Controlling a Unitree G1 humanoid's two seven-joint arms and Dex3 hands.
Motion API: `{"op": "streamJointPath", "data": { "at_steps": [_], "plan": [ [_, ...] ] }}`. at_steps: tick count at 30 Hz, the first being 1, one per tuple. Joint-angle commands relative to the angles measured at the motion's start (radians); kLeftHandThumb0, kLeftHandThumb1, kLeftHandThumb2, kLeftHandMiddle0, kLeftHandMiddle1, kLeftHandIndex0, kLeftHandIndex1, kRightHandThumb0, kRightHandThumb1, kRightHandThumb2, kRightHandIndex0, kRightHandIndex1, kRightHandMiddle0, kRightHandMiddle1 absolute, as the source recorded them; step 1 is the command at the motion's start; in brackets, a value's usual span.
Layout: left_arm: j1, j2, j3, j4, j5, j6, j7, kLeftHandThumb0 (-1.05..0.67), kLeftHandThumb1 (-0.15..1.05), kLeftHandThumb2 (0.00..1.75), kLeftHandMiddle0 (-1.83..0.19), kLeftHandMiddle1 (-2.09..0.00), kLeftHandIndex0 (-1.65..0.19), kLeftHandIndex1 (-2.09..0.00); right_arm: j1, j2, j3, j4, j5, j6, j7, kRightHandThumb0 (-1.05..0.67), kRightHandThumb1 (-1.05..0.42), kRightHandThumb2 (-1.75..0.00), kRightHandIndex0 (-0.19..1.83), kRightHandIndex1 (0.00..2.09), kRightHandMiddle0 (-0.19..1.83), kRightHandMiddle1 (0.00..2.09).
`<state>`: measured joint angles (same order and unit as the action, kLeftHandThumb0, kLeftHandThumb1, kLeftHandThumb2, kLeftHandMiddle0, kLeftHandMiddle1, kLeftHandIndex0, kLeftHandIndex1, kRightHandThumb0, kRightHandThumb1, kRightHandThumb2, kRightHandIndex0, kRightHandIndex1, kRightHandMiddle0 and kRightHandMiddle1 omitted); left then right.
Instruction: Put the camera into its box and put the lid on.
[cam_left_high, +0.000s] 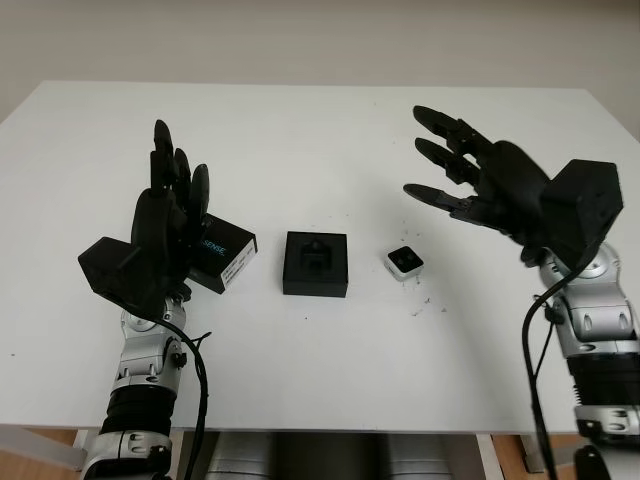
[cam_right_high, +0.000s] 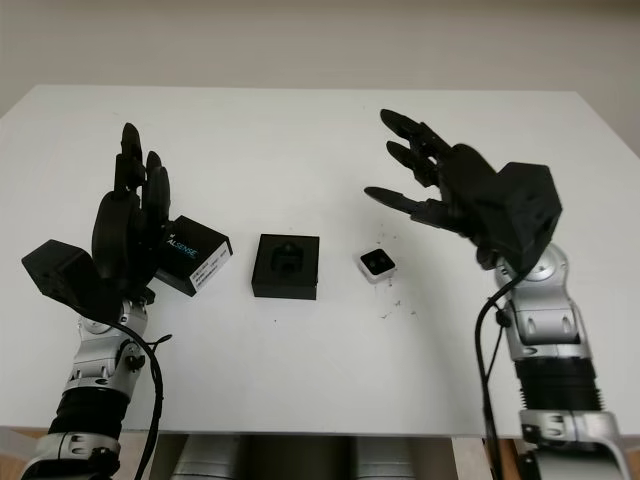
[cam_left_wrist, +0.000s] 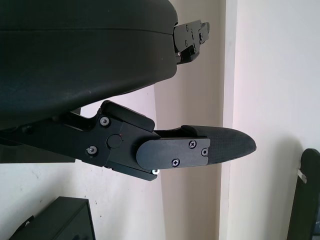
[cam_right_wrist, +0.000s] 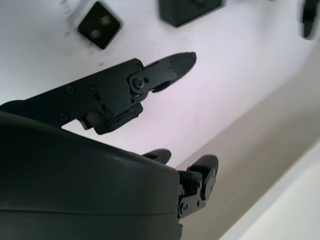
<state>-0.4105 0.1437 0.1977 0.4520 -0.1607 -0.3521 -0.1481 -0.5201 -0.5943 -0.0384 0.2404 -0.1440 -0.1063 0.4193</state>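
While both my hands hovered open, nothing was packed yet.
Box (cam_left_high: 315, 263) sat mid-table (cam_left_high: 300, 130), lid off; camera (cam_left_high: 404, 262) just right of it, lid (cam_left_high: 224, 252) left of it. My left hand (cam_left_high: 165, 225) was over the lid, right hand (cam_left_high: 480, 185) above the camera, grasping nothing.

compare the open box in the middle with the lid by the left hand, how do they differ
The box lies square to the table edge with its hollow insert facing up; the lid lies turned at an angle. The box shows plain black all over; the lid carries blue lettering and a white label on its side. The box stands clear of both hands; the lid is partly hidden behind the open left hand. Both are black, squarish and rest on the white table.
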Motion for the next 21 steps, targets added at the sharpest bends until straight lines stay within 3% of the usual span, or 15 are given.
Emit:
{"op": "streamJointPath", "data": {
  "at_steps": [1, 3, 5, 8, 21],
  "plan": [
    [0.019, 0.006, -0.002, -0.016, 0.001, -0.005, -0.006, -0.75, 1.05, 0.45, 0.18, -0.05, 0.19, -0.03, -0.030, -0.053, 0.034, 0.015, -0.044, -0.041, 0.029, -0.40, -0.79, -0.05, 0.45, 0.37, 0.18, 0.82],
    [0.023, 0.005, -0.003, -0.020, 0.002, -0.005, -0.007, -0.76, 1.05, 0.46, 0.18, -0.05, 0.19, -0.04, -0.046, -0.090, 0.062, 0.026, -0.075, -0.044, 0.077, -0.41, -0.79, -0.05, 0.43, 0.38, 0.24, 0.71],
    [0.028, 0.006, -0.006, -0.028, 0.009, 0.001, -0.003, -0.76, 1.05, 0.46, 0.18, -0.05, 0.19, -0.04, -0.059, -0.118, 0.084, 0.030, -0.094, -0.032, 0.125, -0.44, -0.80, -0.05, 0.40, 0.33, 0.34, 0.46],
    [0.037, 0.007, -0.009, -0.041, 0.015, 0.005, -0.002, -0.76, 1.05, 0.47, 0.18, -0.05, 0.19, -0.04, -0.069, -0.136, 0.097, 0.040, -0.097, -0.030, 0.173, -0.43, -0.79, -0.05, 0.40, 0.28, 0.40, 0.33],
    [0.042, 0.009, -0.012, -0.050, 0.022, 0.033, 0.003, -0.74, 1.05, 0.49, 0.16, -0.06, 0.19, -0.04, -0.048, -0.161, 0.150, 0.107, -0.176, -0.151, 0.173, -0.47, -0.78, -0.05, 0.38, 0.21, 0.45, 0.24]
  ]
}}
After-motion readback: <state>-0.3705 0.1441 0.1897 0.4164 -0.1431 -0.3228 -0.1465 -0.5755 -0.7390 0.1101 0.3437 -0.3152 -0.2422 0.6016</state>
